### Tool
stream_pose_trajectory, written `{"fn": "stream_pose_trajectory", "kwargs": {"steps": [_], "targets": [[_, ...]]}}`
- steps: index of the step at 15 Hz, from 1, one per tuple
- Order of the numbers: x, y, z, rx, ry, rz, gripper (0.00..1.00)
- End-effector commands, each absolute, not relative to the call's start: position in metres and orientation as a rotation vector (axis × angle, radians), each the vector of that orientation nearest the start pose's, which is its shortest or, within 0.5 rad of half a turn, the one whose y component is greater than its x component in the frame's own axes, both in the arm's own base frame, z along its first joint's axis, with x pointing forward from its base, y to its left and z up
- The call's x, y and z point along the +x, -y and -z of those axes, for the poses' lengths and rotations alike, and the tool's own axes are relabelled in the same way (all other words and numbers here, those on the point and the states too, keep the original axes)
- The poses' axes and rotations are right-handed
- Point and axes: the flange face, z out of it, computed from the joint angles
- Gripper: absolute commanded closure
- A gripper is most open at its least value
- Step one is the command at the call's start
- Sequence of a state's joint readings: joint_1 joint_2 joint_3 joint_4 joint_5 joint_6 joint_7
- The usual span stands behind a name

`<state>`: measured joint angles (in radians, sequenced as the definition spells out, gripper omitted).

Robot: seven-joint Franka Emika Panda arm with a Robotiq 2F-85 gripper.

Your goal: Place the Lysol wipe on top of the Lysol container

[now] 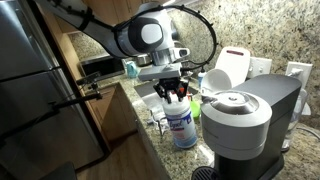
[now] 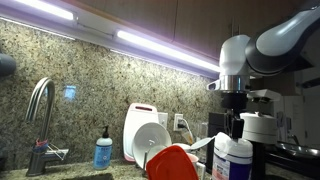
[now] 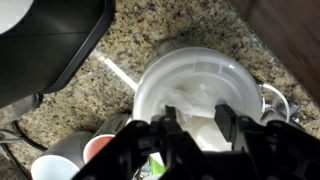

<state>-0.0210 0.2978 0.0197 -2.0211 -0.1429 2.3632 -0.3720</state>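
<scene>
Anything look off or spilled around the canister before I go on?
Nothing stands out. The Lysol container stands upright beside the coffee machine, and the end effector has its fingers open around the Lysol wipe over its top. No spills visible.

- Container (image 1: pixel 182 126): a white plastic cylinder with a blue-printed label. It stands upright on the granite counter (image 3: pixel 100 90), close to the counter's front edge in an exterior view. From the wrist, its round white top (image 3: pixel 190 80) shows face-on and open.
- Wipe (image 3: pixel 202 130): a small, thin white sheet, bunched and crumpled. It is between the open fingers of the gripper (image 3: pixel 193 122), just over the top. Whether it touches the top cannot be told.
</scene>
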Motion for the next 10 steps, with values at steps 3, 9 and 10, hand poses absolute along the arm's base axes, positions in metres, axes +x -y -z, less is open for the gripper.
{"fn": "stream_pose_trajectory", "kwargs": {"steps": [3, 9, 10], "targets": [[0.604, 0.015, -0.318, -3.183, 0.738, -0.015, 0.28], [0.603, 0.021, -0.333, -3.204, 0.734, -0.001, 0.28], [0.603, 0.021, -0.336, -3.209, 0.737, 0.006, 0.28]]}}
